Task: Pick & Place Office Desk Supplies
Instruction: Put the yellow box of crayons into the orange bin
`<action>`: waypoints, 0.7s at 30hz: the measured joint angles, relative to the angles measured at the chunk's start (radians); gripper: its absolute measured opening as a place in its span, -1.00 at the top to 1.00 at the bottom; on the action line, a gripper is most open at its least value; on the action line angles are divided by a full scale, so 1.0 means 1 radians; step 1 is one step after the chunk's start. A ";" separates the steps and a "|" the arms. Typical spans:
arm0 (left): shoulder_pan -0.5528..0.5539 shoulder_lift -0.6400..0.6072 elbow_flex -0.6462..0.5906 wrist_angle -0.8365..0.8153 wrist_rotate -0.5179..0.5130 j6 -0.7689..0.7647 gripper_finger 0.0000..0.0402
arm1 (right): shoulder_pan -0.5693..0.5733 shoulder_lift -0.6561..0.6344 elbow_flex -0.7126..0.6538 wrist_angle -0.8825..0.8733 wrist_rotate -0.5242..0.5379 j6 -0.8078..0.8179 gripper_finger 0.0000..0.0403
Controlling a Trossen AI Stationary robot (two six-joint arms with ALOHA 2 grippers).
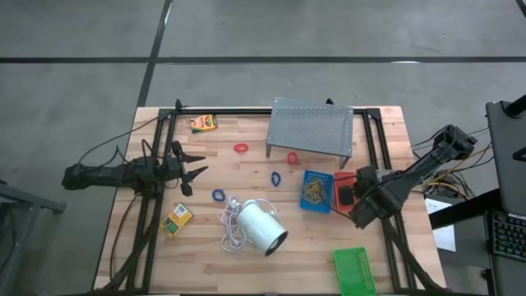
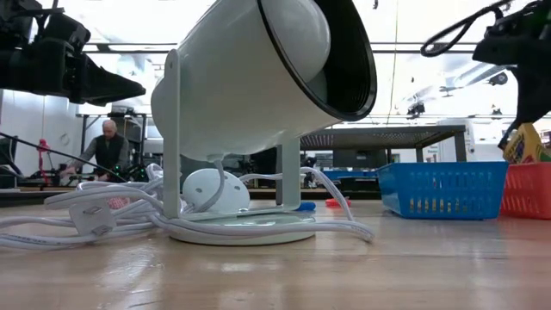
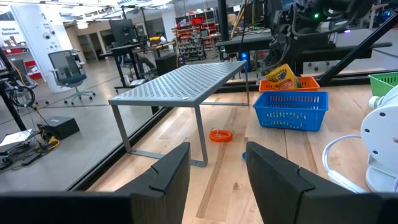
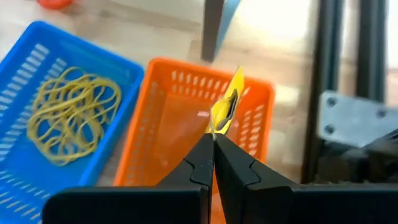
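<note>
The right gripper (image 4: 213,144) pinches a yellow box (image 4: 227,107) tight just above the red tray (image 4: 158,134), while the left gripper (image 3: 216,163) waits half open and empty.

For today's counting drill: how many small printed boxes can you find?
3: one box at the table's far edge, one near the left front, one pinched in the right pincer over the red tray.

No legible text. Printed lettering on yellow box (image 3: 282,76) above red tray (image 3: 309,81): too small to read. Sign on white wall (image 3: 9,30) in background room: wording not legible. Printing on tabletop boxes (image 1: 203,122) (image 1: 177,219): unreadable.
</note>
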 joint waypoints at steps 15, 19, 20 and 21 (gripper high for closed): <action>0.000 0.000 0.000 0.000 0.000 0.000 0.21 | 0.000 -0.006 0.100 -0.103 -0.179 -0.003 0.96; 0.000 0.000 0.000 0.000 0.000 0.000 0.21 | 0.000 -0.006 0.121 -0.112 -0.222 -0.004 0.96; 0.000 0.000 0.000 0.000 0.000 0.000 0.21 | 0.000 -0.006 0.123 -0.111 -0.235 -0.004 0.96; 0.000 0.000 0.000 0.000 0.000 0.000 0.21 | 0.000 -0.006 0.124 -0.113 -0.248 -0.004 0.96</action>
